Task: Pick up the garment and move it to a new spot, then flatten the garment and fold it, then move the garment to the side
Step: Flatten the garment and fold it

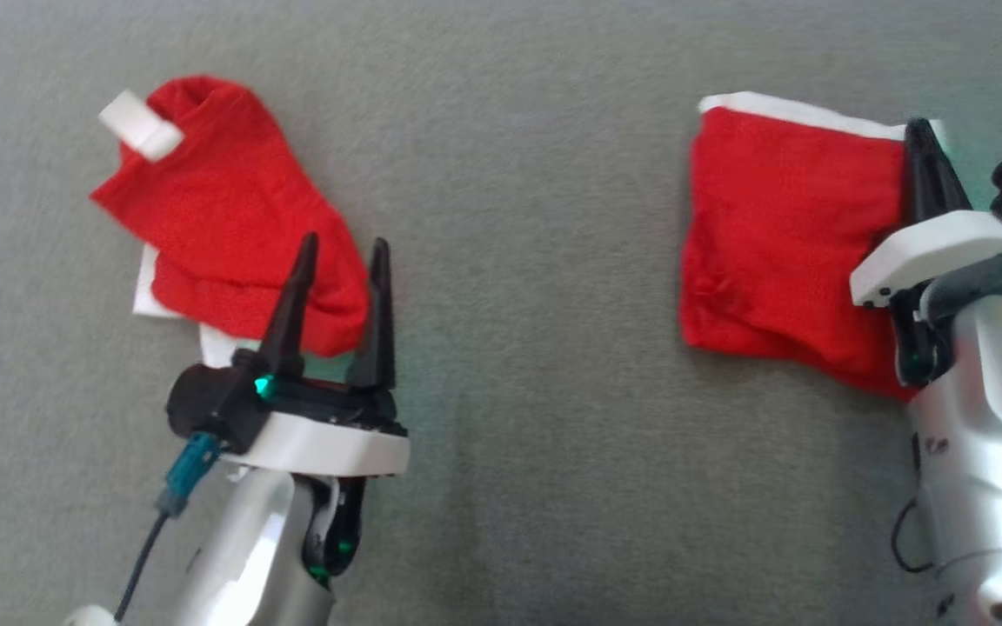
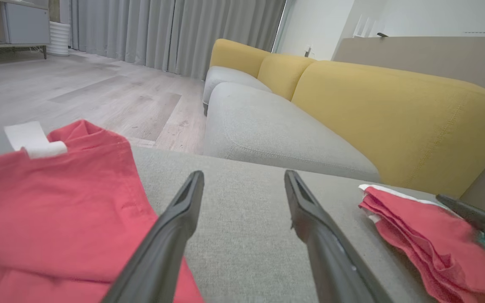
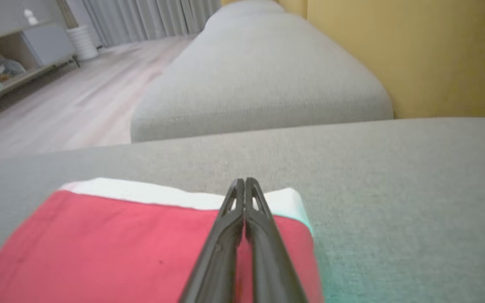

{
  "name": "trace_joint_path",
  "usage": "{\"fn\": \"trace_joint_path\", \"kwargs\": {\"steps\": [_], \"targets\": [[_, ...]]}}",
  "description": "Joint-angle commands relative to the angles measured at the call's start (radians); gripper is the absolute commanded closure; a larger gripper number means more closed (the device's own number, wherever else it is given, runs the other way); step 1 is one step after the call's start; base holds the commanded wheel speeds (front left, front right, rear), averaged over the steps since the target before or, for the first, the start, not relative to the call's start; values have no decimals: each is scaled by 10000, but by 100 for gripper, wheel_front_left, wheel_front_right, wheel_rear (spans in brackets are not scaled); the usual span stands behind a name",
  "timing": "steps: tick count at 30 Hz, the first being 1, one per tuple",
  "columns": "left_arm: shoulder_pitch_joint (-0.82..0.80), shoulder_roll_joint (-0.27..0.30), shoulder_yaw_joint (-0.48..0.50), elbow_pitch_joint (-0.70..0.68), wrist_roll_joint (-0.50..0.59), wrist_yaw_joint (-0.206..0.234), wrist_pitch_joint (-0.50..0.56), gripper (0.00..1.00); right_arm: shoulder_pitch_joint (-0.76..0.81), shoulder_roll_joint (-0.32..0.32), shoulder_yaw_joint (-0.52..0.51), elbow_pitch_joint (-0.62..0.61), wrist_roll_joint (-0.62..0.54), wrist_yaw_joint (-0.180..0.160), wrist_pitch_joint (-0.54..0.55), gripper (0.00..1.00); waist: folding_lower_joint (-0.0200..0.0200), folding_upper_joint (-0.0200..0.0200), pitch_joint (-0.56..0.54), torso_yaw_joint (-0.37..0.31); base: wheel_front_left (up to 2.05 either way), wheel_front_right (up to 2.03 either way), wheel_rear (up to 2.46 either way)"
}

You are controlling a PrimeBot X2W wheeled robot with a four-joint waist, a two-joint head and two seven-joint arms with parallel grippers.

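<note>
The right edge and lower right corner of the folded garment (image 1: 784,235) are covered by the right arm (image 1: 979,365). Over its white band lies the right gripper (image 3: 244,181), fingers together; whether cloth sits between them is hidden. Far left of it, the left gripper (image 1: 343,243) masks the near corner of the crumpled garment (image 1: 223,217).

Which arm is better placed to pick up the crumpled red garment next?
Left. The left gripper is open at the crumpled garment's near corner. The right gripper is shut at the folded garment's right edge, far across the cushion.
</note>
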Motion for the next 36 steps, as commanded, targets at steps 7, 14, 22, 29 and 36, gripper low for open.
{"fn": "trace_joint_path", "kwargs": {"steps": [7, 14, 22, 29, 36], "targets": [[-507, 38, -8, -223, -207, 103, -64, 0, -882, -31, -158, 1747, -785, -7, -491, 100, -2, 0, 171, 576, 0, 0, 0], [-361, 38, 51, -118, -117, 121, -64, 0, -994, 262, 1300, 2121, -150, -7, -1192, 100, -2, 0, -248, 507, 0, 0, 0], [-258, 38, -61, -119, -153, 162, -64, 0, -602, 327, 3364, 3175, 690, -7, -959, 100, -2, 0, -526, 539, 0, 0, 0], [53, 38, 127, -85, -62, 204, -64, 0, -655, 286, 3738, 3062, 1309, -7, -1281, 100, -2, 0, -1036, 201, 0, 0, 0], [275, 38, 256, 60, -92, 221, -64, 0, 64, -288, 2899, 1412, 1631, -7, -1381, 100, -2, 0, -1769, -196, 0, 0, 0]]}}
